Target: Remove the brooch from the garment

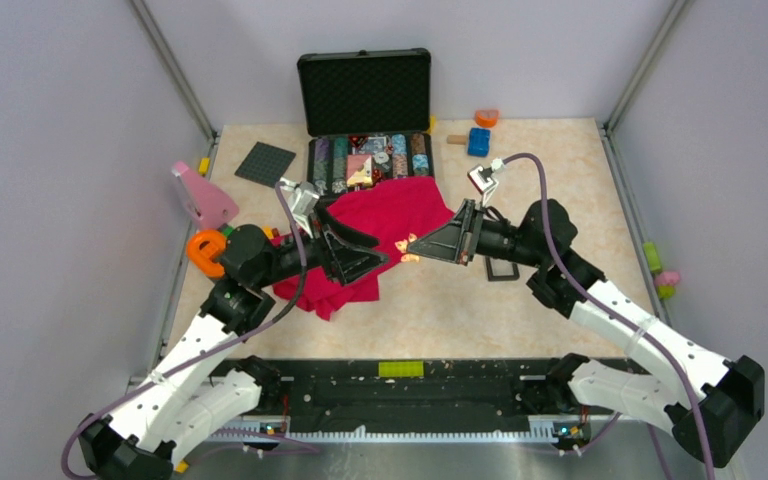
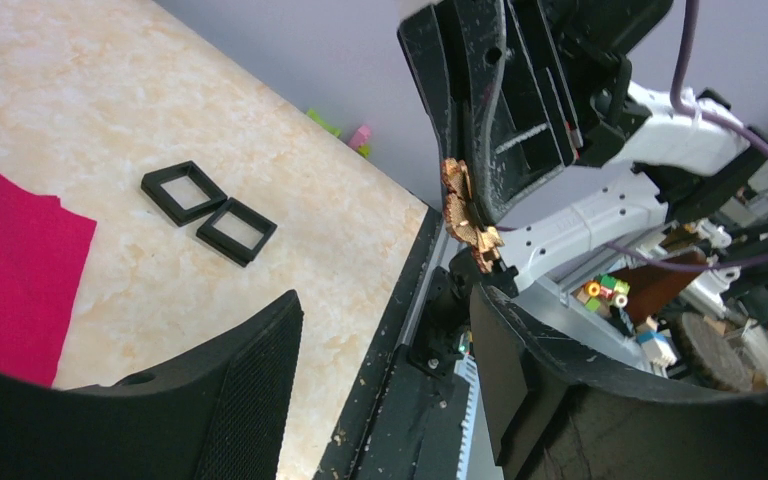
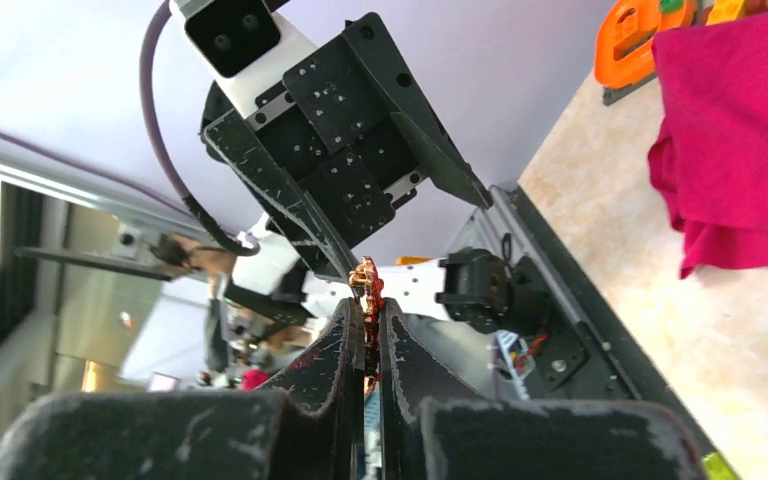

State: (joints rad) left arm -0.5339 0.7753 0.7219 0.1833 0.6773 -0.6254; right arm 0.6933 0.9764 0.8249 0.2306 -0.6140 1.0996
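The brooch (image 3: 368, 285), a tiny orange-red spiky ornament with a golden glint, is pinched between the fingertips of my right gripper (image 3: 368, 306), which is shut on it. It hangs in the air just off the front edge of the garment (image 1: 390, 212), a crumpled magenta cloth lying on the table, and no cloth clings to it. My left gripper (image 2: 388, 300) is open with nothing between its fingers. Its tips face the right gripper (image 1: 412, 243) and stand just short of the brooch (image 2: 465, 215). From above, the brooch (image 1: 405, 248) shows between the two grippers' tips.
An open black case (image 1: 365, 95) of colourful pieces stands behind the cloth. A black baseplate (image 1: 265, 163), a pink piece (image 1: 203, 195) and an orange ring toy (image 1: 206, 250) lie at left. Blue (image 1: 478, 141) and orange (image 1: 486, 117) blocks lie back right. Two black square frames (image 2: 210, 208) lie under the right arm.
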